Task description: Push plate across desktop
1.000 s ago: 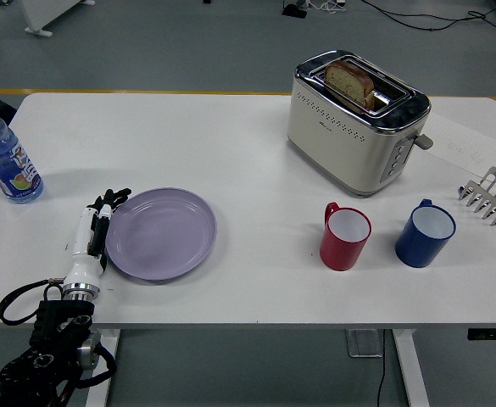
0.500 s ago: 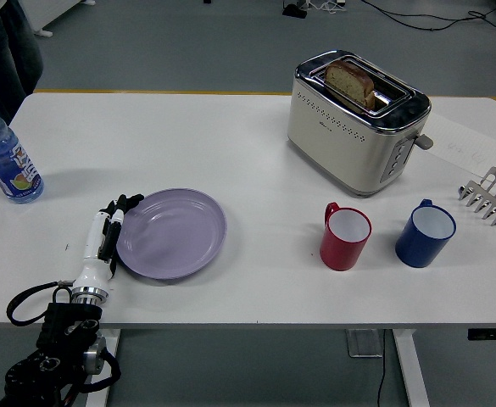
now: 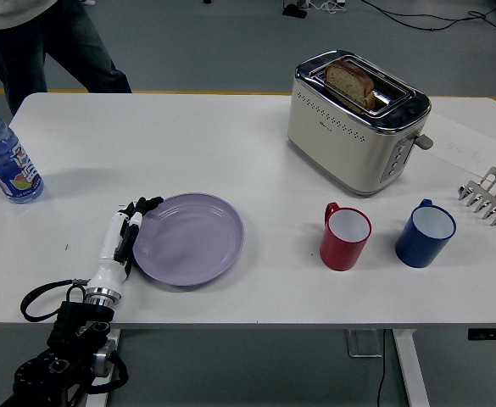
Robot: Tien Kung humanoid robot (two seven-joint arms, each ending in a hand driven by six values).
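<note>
A lilac plate (image 3: 188, 239) lies flat on the white table (image 3: 231, 153), left of centre near the front edge. My left hand (image 3: 131, 222) comes in from the lower left, its white palm edge-on and its black fingers straight, pressed against the plate's left rim. The hand holds nothing. My right arm is out of view.
A red mug (image 3: 345, 236) and a blue mug (image 3: 425, 232) stand to the plate's right. A cream toaster (image 3: 356, 119) with bread stands behind them. A toast rack (image 3: 490, 196) is at the right edge, a water bottle (image 3: 4, 158) at the left. A person (image 3: 44, 42) stands at the far left corner.
My left hand has moved right, sliding the plate right across the table. A person has walked into view at the top left.
</note>
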